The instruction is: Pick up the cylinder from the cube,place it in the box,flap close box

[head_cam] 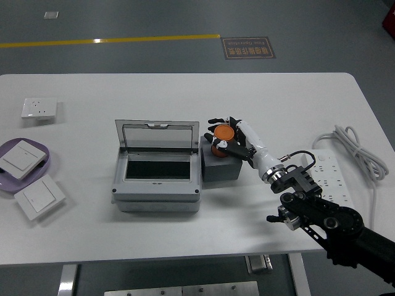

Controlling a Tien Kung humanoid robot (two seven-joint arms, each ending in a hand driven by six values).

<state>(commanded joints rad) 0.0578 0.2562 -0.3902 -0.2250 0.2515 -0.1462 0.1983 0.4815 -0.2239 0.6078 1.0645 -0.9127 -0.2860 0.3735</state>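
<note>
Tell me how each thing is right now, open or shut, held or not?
Box: lid up, open, nothing visible inside.
Cylinder: upright at the top of the cube, held.
Right hand: fingers closed round the cylinder.
Power strip: flat on the table, cable coiled beside it.

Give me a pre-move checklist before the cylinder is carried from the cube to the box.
1. Right robot hand fingers wrapped around the orange cylinder: ok.
2. Cylinder lifted clear of the grey cube: cannot tell.
3. Grey box lid open, standing upright at the back: ok.
4. Box interior free of objects: ok, it looks dark and bare.
5. Box directly beside the cube, short path: ok.
6. Left arm out of the way: ok, not in view.
</note>
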